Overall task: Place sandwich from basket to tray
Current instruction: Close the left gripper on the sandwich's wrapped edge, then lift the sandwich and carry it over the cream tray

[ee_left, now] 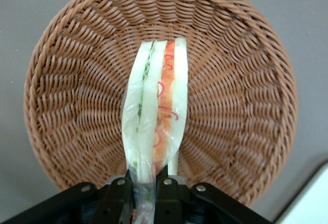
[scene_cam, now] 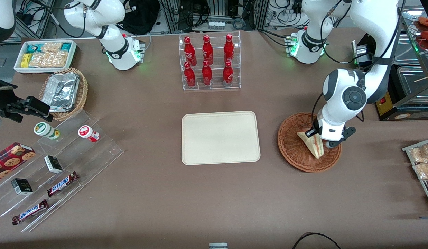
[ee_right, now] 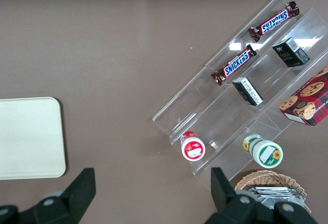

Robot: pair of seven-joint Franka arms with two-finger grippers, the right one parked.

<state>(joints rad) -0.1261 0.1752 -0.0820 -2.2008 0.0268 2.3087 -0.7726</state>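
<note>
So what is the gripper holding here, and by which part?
The gripper is shut on the sandwich, pinching one narrow end, over the basket.

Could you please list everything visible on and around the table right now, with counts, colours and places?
Triangular white-bread sandwich: one, red and green filling, in the basket.
Round reddish-brown wicker basket: one, beside the tray, toward the working arm's end.
Flat cream rectangular tray: one, bare, mid-table.
Red bottles: six, in a clear rack farther from the front camera than the tray.
Light wicker basket with silver foil: one, toward the parked arm's end.
White bin of snack packets: one, farther than the foil basket.
Snickers bars: two, brown, on a clear stepped stand.
Gripper: one, black, shut on the sandwich's end, over the basket.
</note>
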